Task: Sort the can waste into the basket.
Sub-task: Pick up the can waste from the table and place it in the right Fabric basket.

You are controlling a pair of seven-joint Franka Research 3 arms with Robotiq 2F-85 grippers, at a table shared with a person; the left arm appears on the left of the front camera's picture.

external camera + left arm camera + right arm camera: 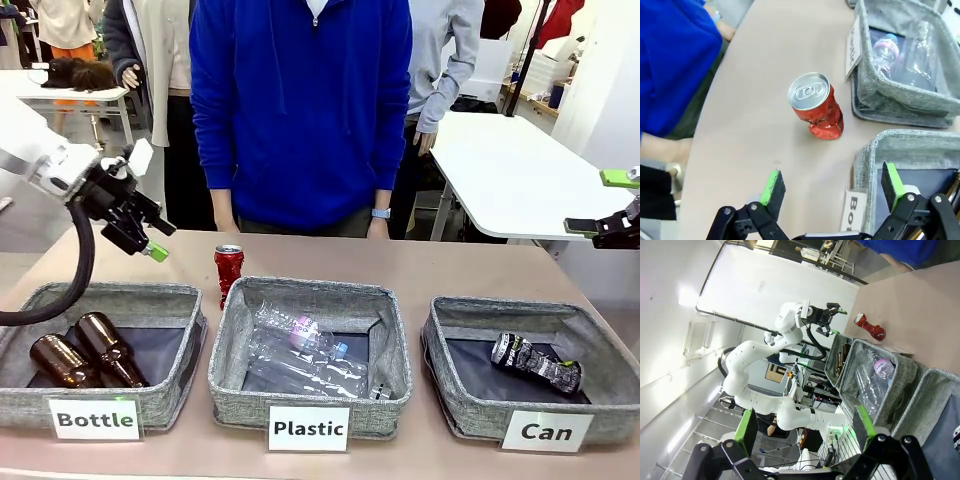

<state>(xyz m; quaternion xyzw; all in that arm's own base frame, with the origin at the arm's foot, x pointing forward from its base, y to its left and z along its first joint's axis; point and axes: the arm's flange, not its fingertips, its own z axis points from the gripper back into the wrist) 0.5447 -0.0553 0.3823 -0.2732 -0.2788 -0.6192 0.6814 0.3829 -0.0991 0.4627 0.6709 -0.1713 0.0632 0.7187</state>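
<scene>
While the red can (228,272) stands upright, the black can (536,362) lies sideways in the basket (612,405); left claw (831,174) and right claw (804,415) gape empty.

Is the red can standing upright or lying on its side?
Upright. The red can stands on its base on the table, with its silver top facing up, as the left wrist view also shows.

Glossy dented metal can (816,105); coarse woven-cloth basket (610,352).
</scene>
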